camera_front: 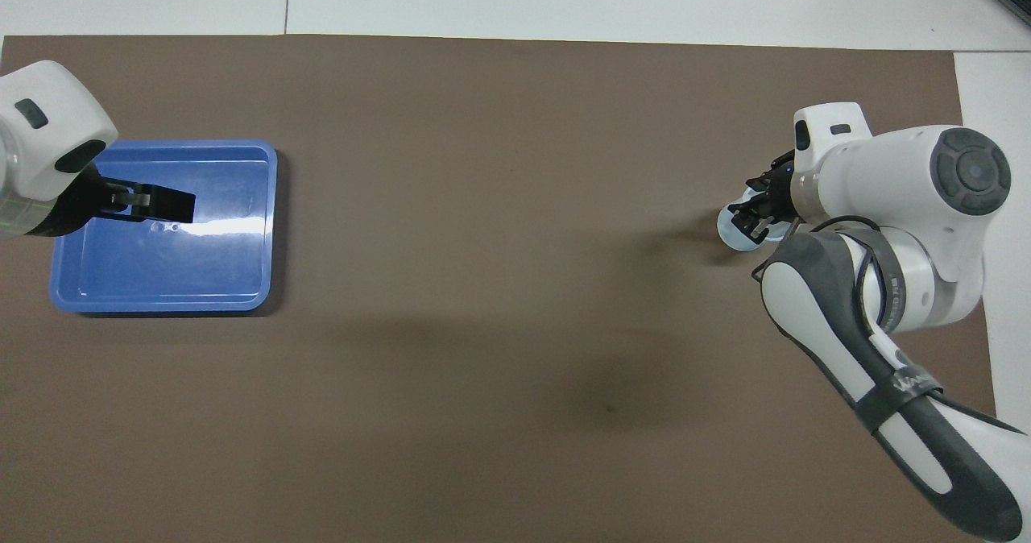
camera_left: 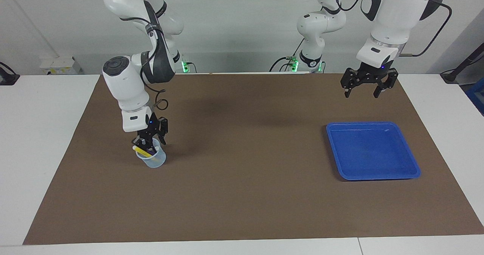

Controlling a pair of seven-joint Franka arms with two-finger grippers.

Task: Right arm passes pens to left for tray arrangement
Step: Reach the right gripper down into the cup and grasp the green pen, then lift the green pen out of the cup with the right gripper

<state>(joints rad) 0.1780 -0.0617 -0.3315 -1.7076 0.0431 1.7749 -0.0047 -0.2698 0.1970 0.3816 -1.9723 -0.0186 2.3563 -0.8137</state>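
A: The right gripper (camera_left: pixel 145 144) is dipping into the clear cup (camera_left: pixel 152 159), which is standing toward the right arm's end of the brown mat (camera_left: pixel 242 194), at nine o'clock in the facing view. I cannot tell whether its fingers are pinching a pen.

B: The pens (camera_left: pixel 143 150) are leaning in the cup, the yellow one showing most. I'd be closing on one barrel only, then lifting straight up so the cup isn't tipping.

A: The left gripper (camera_left: pixel 365 90) is waiting with jaws spread and nothing in them, hanging over the mat near the blue tray (camera_left: pixel 414 170), at three o'clock.

B: The mat is lying flat on a white table (camera_left: pixel 45 134), and a pale wall is standing at twelve o'clock.
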